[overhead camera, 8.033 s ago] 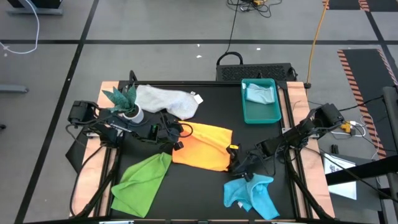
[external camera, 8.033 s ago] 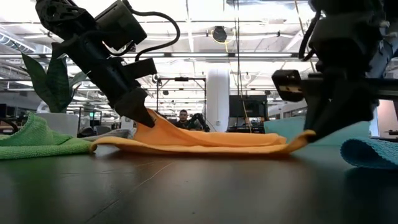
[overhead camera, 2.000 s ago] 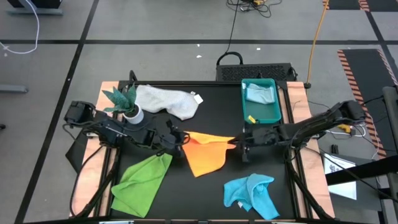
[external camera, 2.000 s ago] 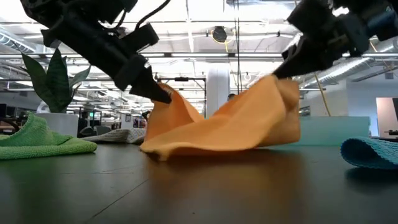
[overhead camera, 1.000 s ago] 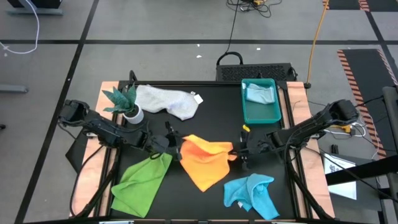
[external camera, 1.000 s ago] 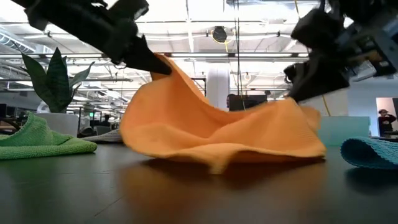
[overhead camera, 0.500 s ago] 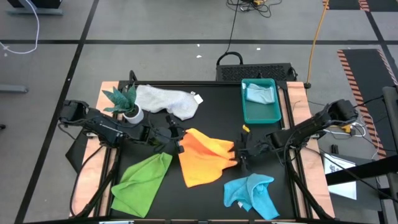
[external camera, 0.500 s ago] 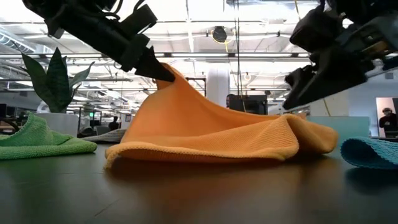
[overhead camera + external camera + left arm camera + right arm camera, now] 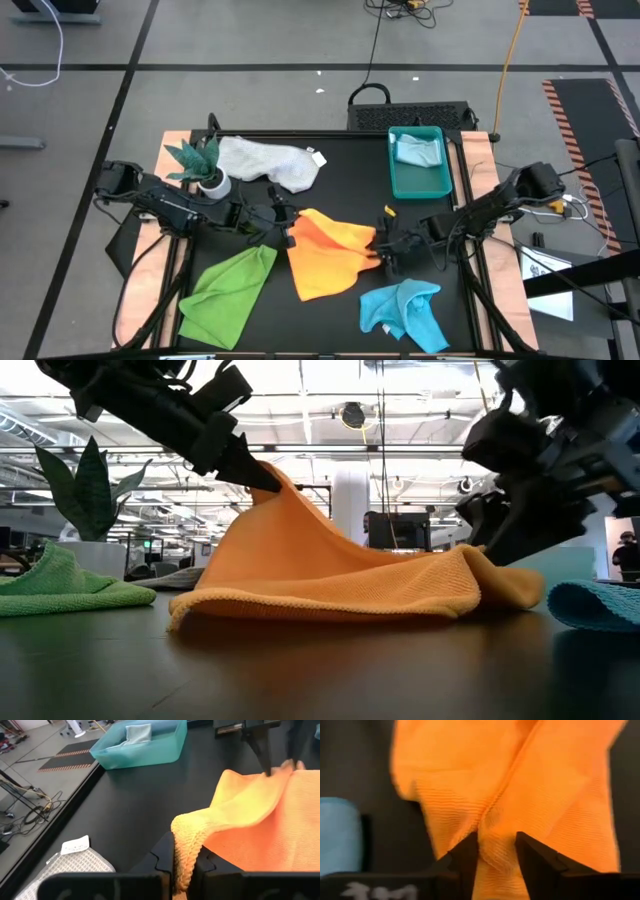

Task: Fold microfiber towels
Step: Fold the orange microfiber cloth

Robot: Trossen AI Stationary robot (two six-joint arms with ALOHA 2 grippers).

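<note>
Five soft square microfiber cloths lie about the black worktop [image 9: 340,190]. At the far left, a lime green cloth [image 9: 225,295] lies rumpled near the front edge, and behind it a small green plant in a white pot [image 9: 205,170] stands beside a white-grey cloth [image 9: 270,163] spread along the back. Between plant and middle, the left gripper [image 9: 288,228] has its jaws clamped together on a corner of the orange cloth [image 9: 328,255], lifting that corner clear of the surface so the fabric slopes down from it like a tent, as the low view shows. The rest of the orange cloth lies crumpled in the middle of the worktop. At its right edge sits the right gripper [image 9: 385,252]; its jaws stand slightly apart with a raised fold of orange fabric between them, though whether they actually pinch it I cannot tell. Further right, a bright turquoise-blue cloth [image 9: 405,312] is heaped near the front, and a pale blue cloth [image 9: 418,150] rests inside a teal plastic tray [image 9: 420,185] at the back.
</note>
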